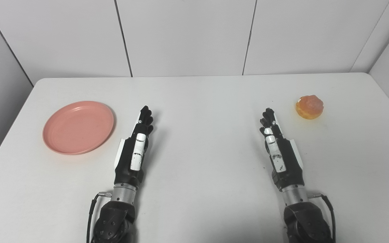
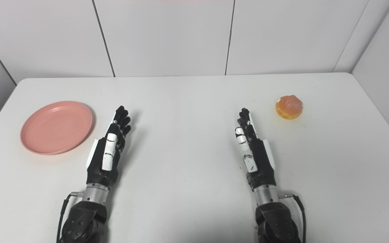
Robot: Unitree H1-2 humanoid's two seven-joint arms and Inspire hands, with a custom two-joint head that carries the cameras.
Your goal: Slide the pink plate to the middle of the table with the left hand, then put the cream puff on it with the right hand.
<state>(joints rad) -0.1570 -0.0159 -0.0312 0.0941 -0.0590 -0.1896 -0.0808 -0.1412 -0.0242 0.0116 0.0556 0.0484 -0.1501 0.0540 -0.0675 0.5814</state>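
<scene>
The pink plate (image 1: 78, 127) lies flat on the left part of the table (image 1: 201, 111), well off the middle, and nothing rests on it. The left hand (image 1: 136, 147) sits just beside the plate's right rim, not touching it, its fingers (image 1: 145, 118) stretched forward and held close together, holding nothing; the hand stands on edge, thumb side up. So the plate lies to the left of the fingers and level with them — and the middle of the table lies the other way, to their right. That is the relation the first move turns on: to slide the plate inward, the hand probably has to reach over or onto the near rim and draw it rightward, since from here it could only push the plate farther out. The cream puff (image 1: 309, 106) sits far right, ahead and to the right of the right hand (image 1: 278, 150), near but apart — that hand too is straight-fingered and empty. Each thing is nearest the hand assigned to it.
</scene>
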